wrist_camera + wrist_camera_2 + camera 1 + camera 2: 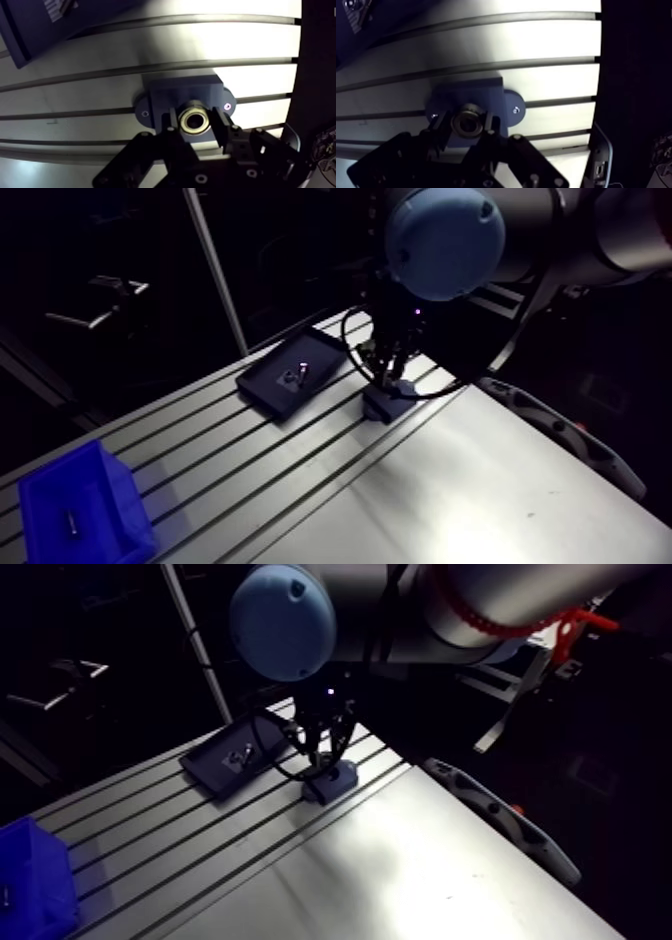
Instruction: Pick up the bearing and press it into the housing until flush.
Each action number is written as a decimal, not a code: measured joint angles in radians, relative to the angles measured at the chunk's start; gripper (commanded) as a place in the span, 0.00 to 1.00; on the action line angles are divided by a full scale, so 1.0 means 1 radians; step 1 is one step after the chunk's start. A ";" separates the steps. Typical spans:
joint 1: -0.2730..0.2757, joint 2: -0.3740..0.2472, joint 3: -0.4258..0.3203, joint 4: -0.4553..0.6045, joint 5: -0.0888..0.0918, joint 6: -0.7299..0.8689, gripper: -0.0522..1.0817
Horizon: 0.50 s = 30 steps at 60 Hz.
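A blue bin [85, 503] stands at the left corner of the counter [480, 488], and a dark tray [262, 388] lies near the far edge. Beside the tray, my fingers [221, 130] are clenched on the bearing [193, 120], directly above the housing [182, 90].

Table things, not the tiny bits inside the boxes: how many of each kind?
blue bin: 1
dark tray: 1
housing: 1
bearing, held in the gripper: 1
total: 4
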 measured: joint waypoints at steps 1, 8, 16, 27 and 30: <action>0.000 0.000 0.001 0.000 0.000 0.000 0.59; 0.000 0.000 0.008 -0.001 0.000 0.000 0.59; -0.001 0.000 0.014 -0.004 0.000 0.000 0.59; -0.002 0.000 0.020 -0.008 0.000 -0.001 0.59; -0.003 0.000 0.020 -0.009 0.000 -0.001 0.59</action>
